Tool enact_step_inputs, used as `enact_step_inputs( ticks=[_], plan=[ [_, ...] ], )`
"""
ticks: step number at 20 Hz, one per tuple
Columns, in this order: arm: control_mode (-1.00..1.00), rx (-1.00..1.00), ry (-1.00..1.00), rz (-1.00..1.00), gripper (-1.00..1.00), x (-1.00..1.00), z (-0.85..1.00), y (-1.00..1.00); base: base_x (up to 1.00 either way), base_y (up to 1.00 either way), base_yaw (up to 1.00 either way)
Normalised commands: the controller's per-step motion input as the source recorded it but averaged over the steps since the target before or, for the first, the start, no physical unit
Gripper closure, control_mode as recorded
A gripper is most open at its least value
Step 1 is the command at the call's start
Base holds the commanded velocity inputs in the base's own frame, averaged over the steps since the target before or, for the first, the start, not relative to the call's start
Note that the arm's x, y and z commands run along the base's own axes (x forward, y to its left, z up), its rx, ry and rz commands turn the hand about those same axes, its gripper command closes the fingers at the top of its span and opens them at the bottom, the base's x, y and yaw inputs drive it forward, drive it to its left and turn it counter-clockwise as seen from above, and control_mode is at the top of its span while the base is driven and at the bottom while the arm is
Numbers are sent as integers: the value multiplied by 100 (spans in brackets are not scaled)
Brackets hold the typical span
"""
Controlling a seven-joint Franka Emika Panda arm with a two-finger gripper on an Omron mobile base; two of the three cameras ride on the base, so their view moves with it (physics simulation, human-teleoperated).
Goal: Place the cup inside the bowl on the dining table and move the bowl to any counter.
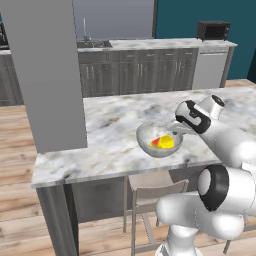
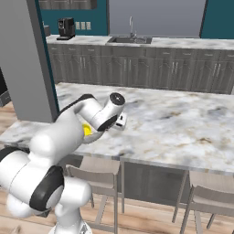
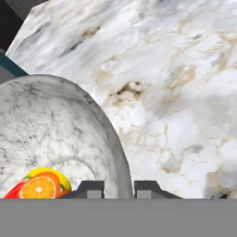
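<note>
Holding the cup [image 1: 165,142]: the bowl [image 1: 147,142], rim gripped

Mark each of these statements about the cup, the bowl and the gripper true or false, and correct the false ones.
1. The cup lies inside the bowl. True.
2. The bowl stands on the counter beside the sink. False: it is over the dining table, near its front edge; the counter lies behind.
3. The gripper straddles the bowl's rim, one finger inside and one outside. True.
4. The gripper is wide open above the cup. False: it is shut on the bowl's wall.
5. A microwave sits on the counter. True.
6. The cup is blue. False: it is yellow with a red part and an orange-slice picture.
</note>
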Motion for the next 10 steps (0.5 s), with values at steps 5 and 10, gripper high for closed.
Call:
enact_step_inputs(
  ticks=[5,10],
  plan=[
    [-100,4,0,0,100,-42,5,-4,0,0,0],
    [-100,2,0,0,100,-34,3,-2,0,0,0]
  ],
)
